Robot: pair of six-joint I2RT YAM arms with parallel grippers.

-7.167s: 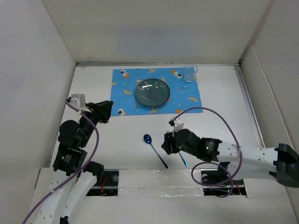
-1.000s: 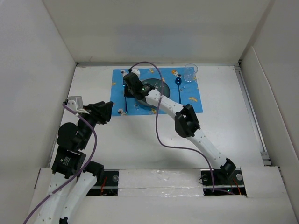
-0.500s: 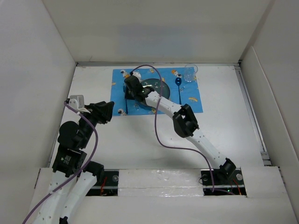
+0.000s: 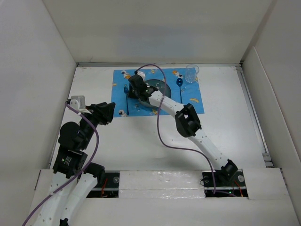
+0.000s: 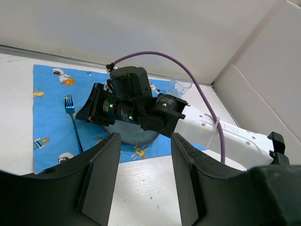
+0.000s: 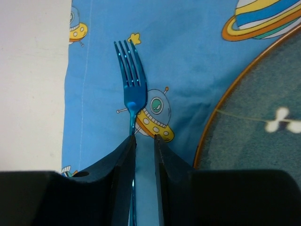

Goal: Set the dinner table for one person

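Note:
On the white dinner table (image 4: 141, 136) lies a blue placemat (image 4: 193, 101) with a dark plate (image 4: 162, 87) in its middle. A blue fork (image 4: 126, 96) lies flat on the mat left of the plate, tines pointing away. My right gripper (image 4: 133, 87) hovers just over it, open by a narrow gap. In the right wrist view the fork (image 6: 129, 89) runs under the left finger's inner edge of that gripper (image 6: 145, 137). A blue spoon (image 4: 179, 84) lies right of the plate. My left gripper (image 5: 146, 137) is open and empty, above bare table.
A clear glass (image 4: 191, 73) stands at the placemat's far right corner. White walls close in the table on the left, back and right. The right arm (image 4: 188, 122) stretches diagonally across the table's middle, with a purple cable looping over it.
The right gripper's jaws have parted and it has shifted slightly right, leaving the fork in plain view on the mat left of the plate. The left arm has not moved.

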